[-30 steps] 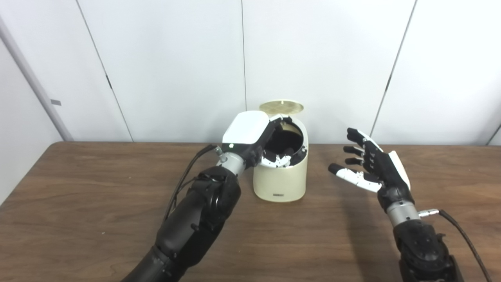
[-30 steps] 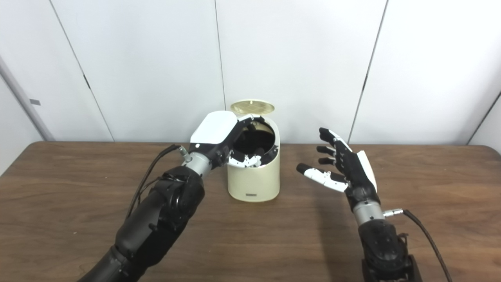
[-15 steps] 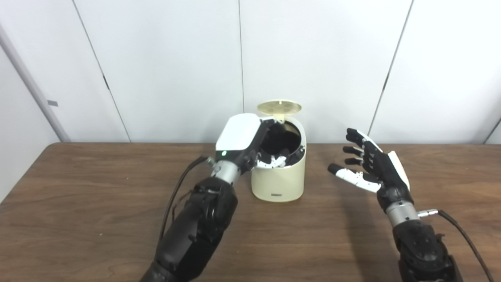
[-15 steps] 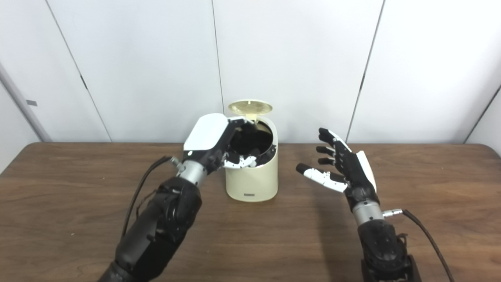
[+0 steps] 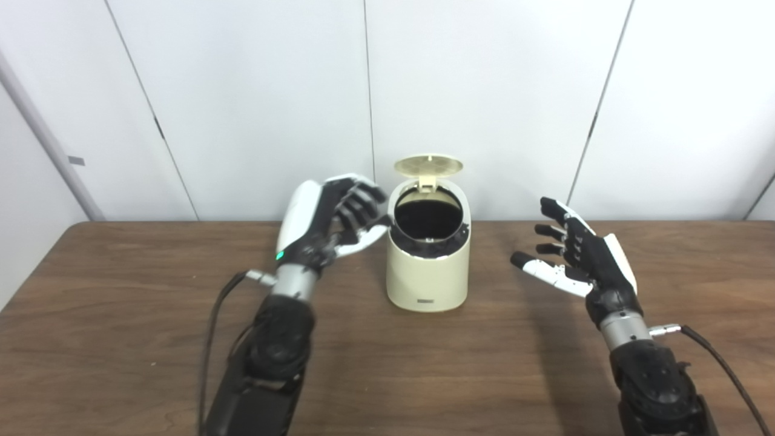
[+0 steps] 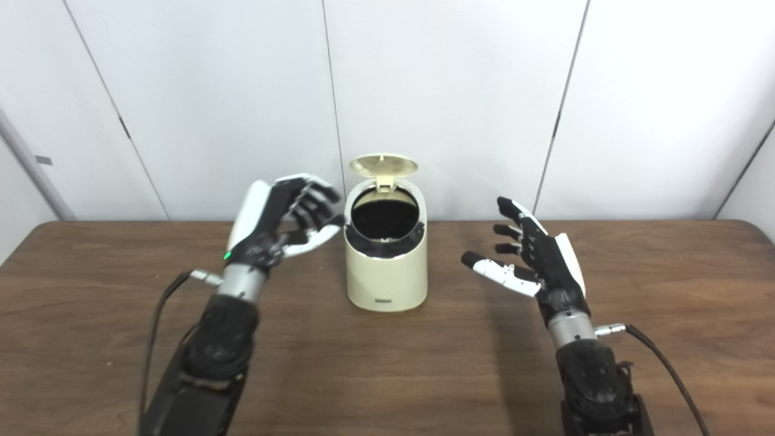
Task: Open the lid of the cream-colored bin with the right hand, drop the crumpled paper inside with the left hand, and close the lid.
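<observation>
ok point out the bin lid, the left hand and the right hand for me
bin lid [image 5: 428,165], left eye view, middle of the raised lid's underside
left hand [image 5: 315,227], left eye view, middle of the hand
right hand [image 6: 539,260], right eye view, on the palm

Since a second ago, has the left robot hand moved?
Yes. The left robot hand pulled back out of the bin mouth and now hangs curled shut beside its left side.
</observation>
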`<state>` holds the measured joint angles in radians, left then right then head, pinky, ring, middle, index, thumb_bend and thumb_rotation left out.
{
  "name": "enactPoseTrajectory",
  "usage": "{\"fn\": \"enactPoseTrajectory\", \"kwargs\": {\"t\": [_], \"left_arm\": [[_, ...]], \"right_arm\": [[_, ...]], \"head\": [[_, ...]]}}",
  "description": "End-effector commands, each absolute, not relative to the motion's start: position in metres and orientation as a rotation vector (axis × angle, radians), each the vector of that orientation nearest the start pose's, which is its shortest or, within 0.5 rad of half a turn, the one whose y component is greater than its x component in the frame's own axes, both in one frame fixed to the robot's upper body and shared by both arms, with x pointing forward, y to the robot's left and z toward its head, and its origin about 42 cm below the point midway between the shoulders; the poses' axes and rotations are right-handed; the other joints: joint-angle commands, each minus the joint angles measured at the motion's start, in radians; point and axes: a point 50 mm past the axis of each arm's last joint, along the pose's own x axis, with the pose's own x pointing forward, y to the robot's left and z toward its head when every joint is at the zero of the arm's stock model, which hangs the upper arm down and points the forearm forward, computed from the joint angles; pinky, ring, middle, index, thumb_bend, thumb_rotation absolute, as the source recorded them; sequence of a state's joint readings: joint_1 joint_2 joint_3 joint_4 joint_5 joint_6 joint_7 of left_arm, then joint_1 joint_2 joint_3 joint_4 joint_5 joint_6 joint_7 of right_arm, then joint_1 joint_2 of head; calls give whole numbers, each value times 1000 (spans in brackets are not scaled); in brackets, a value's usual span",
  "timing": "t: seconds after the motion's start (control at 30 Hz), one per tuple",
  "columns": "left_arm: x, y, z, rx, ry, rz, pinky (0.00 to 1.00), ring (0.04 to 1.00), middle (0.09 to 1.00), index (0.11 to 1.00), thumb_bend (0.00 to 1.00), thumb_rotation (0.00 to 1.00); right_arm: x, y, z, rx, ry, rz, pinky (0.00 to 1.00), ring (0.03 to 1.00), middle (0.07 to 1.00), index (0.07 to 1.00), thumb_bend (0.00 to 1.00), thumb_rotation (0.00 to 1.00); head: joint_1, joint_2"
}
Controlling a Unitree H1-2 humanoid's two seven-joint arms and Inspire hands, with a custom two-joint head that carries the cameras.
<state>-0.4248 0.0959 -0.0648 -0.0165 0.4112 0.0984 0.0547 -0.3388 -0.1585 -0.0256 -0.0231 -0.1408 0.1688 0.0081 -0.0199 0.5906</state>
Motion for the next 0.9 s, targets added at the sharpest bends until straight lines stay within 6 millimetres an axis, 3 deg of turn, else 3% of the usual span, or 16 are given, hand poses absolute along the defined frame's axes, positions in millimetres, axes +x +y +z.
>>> {"fn": "enactPoseTrajectory", "kwargs": {"t": [0.0, 0.13, 0.4, 0.57, 0.67, 0.87], "left_arm": [[395, 196, 256, 413, -424, 13, 322, 413, 458, 523, 515, 0], [384, 221, 244, 206, -355, 16, 336, 416, 472, 517, 512, 0], [375, 259, 220, 70, -293, 37, 412, 498, 493, 498, 511, 0], [372, 273, 203, 35, -256, 44, 428, 531, 500, 491, 511, 0], [370, 275, 195, 22, -231, 48, 444, 552, 614, 496, 498, 62], [368, 273, 186, 19, -218, 41, 431, 545, 633, 497, 496, 66]], "right_arm": [[387, -245, 222, -292, -271, -7, 702, 824, 899, 882, 674, 363], [387, -248, 221, -296, -273, -10, 708, 822, 896, 884, 678, 375], [387, -250, 223, -306, -280, -6, 711, 822, 897, 883, 659, 359], [388, -250, 229, -319, -307, 5, 736, 832, 899, 882, 658, 422], [389, -250, 229, -328, -328, 11, 730, 832, 901, 882, 657, 478], [390, -246, 234, -330, -359, 26, 715, 829, 904, 888, 661, 506]], "head": [[-1, 1], [-4, -2], [-15, -8], [-20, -10], [-56, -24], [-73, -58]]}}
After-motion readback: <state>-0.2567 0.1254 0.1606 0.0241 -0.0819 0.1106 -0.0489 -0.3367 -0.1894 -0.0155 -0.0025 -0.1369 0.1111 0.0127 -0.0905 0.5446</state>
